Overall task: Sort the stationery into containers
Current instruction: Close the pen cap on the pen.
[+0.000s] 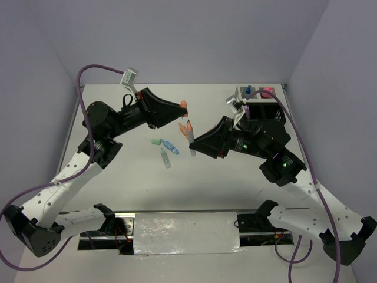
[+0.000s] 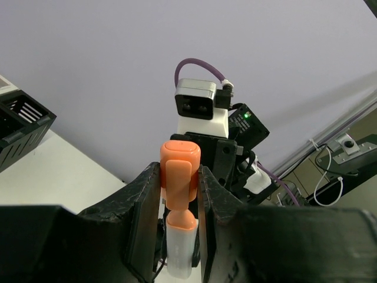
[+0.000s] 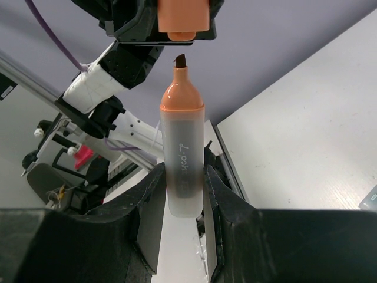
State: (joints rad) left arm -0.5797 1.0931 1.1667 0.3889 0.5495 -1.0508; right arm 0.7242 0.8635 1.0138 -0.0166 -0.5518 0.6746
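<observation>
- My right claw (image 3: 184, 180), closed to marker width, grips the translucent orange-shouldered highlighter body (image 3: 182, 141) upright, dark chisel tip bare.
- Just beyond that tip, not touching, the orange plastic cap (image 2: 179, 159) sits pinched in my left claw (image 2: 178, 177), axes nearly in line.
- Both hang above the counter (image 1: 118, 188); I judge a straight push along that axis would recap it.

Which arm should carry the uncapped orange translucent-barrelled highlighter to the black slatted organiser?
Right. The right gripper clamps the uncapped orange translucent-barrelled highlighter, and the black slatted organiser sits far right, on its side. The left gripper holds only the orange plastic cap.
</observation>
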